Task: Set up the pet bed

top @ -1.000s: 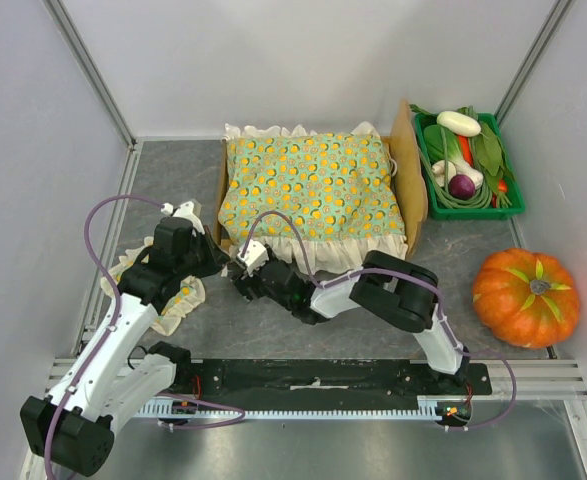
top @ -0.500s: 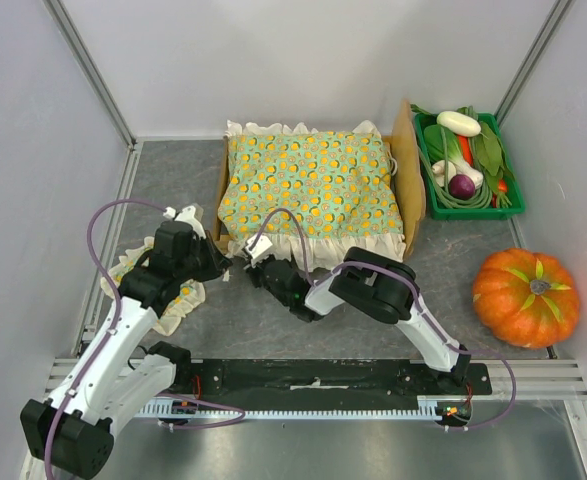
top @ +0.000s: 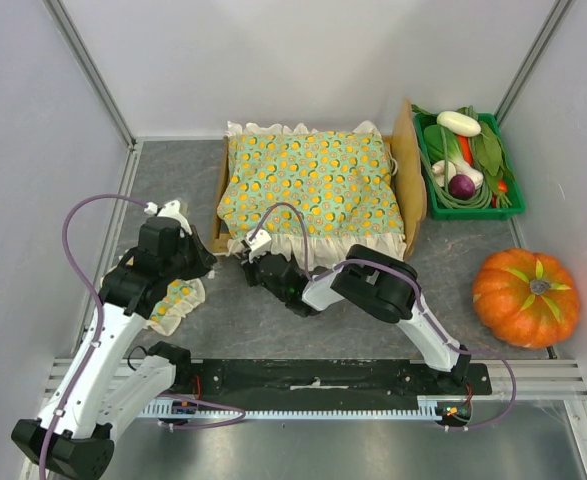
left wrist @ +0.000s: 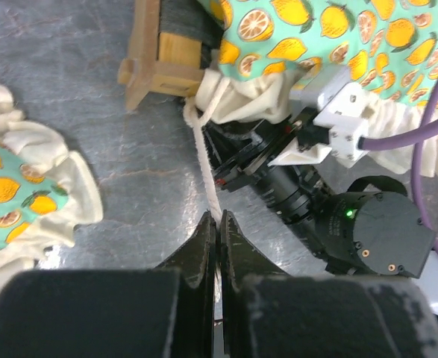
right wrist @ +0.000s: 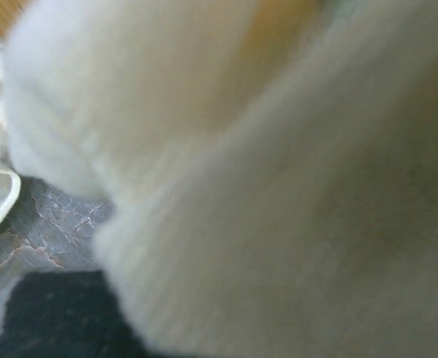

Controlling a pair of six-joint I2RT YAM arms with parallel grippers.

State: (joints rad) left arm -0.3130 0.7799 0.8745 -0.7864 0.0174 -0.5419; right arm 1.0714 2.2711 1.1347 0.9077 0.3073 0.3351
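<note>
Grey tabletop (top: 173, 170) holds one pet bed (top: 409, 160).

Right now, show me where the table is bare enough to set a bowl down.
Bare table: back-left, between the wall and the pet bed; and right, between the bed, the pumpkin and the right arm. Crowded: the bed's near-left corner, with left gripper, right gripper, cord and small pillow.

Bright, even light; one view mostly lost to blur.
From above, the green orange-dotted frilled cushion (top: 313, 190) shows crisp, with faint shadow under its near frill; just below it the thin cream cord (left wrist: 204, 160) is sharp, the left gripper (left wrist: 217, 218) out of focus; the right wrist view is mostly cream blur.
</note>
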